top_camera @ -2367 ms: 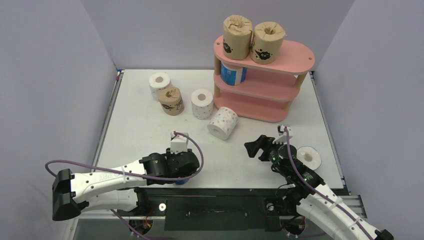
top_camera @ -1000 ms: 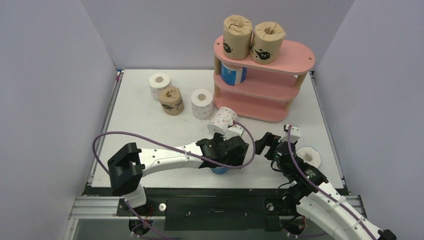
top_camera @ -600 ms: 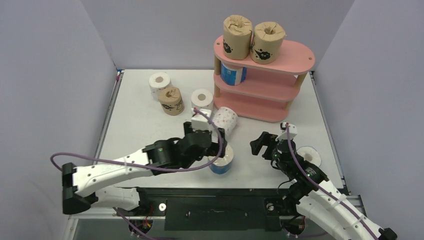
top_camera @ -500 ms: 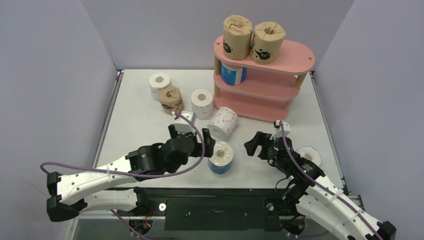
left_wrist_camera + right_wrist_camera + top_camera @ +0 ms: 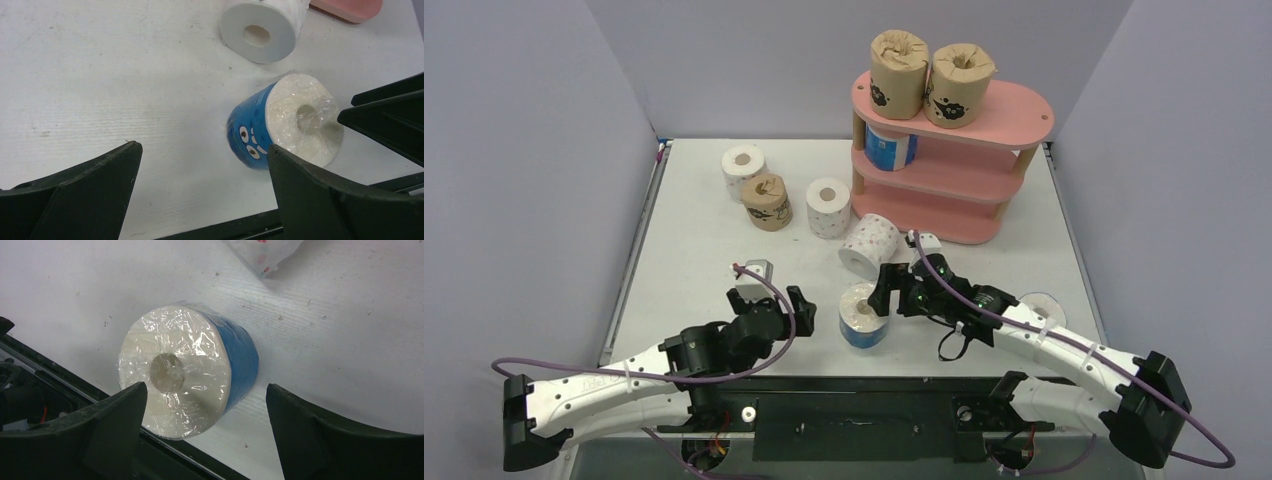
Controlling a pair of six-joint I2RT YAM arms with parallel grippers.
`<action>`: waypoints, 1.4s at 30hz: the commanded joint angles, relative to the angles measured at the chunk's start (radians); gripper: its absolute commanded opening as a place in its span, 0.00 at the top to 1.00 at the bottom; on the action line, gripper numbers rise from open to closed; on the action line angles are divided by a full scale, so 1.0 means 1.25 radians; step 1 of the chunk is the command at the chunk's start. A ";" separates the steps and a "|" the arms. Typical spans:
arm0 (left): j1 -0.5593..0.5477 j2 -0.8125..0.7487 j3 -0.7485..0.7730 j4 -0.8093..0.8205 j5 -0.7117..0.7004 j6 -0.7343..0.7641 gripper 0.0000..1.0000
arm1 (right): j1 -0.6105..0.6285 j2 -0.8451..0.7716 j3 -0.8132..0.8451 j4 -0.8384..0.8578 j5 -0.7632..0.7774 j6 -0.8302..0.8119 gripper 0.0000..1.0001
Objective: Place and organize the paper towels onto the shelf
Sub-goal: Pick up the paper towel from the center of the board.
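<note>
Fingers (image 5: 115, 425) on both grippers stand apart, gripping nothing. Right gripper (image 5: 206, 388) faces an upright blue roll (image 5: 864, 313) at lower centre; left gripper (image 5: 202, 148) sits near it. We count three rolls on the shelf (image 5: 1014, 112) at upper right; six are left on the table (image 5: 694, 240).

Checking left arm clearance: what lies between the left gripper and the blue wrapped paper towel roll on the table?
Only bare white table, in the left wrist view, between the open left gripper and the blue wrapped roll.
</note>
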 commanded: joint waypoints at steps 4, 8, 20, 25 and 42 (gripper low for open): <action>0.004 -0.073 -0.056 0.099 -0.003 -0.044 0.04 | 0.011 0.073 0.039 0.015 0.031 -0.002 0.18; 0.004 -0.079 -0.079 0.122 0.011 -0.045 0.04 | 0.018 0.084 0.032 0.025 0.020 -0.003 0.19; 0.004 -0.061 -0.101 0.163 0.045 -0.059 0.04 | 0.020 0.145 0.032 0.054 0.020 0.013 0.22; 0.004 -0.055 -0.108 0.173 0.055 -0.067 0.04 | 0.020 0.167 0.029 0.073 0.020 0.024 0.27; 0.003 -0.042 -0.103 0.186 0.063 -0.067 0.04 | 0.023 0.070 0.026 0.032 0.053 0.026 0.58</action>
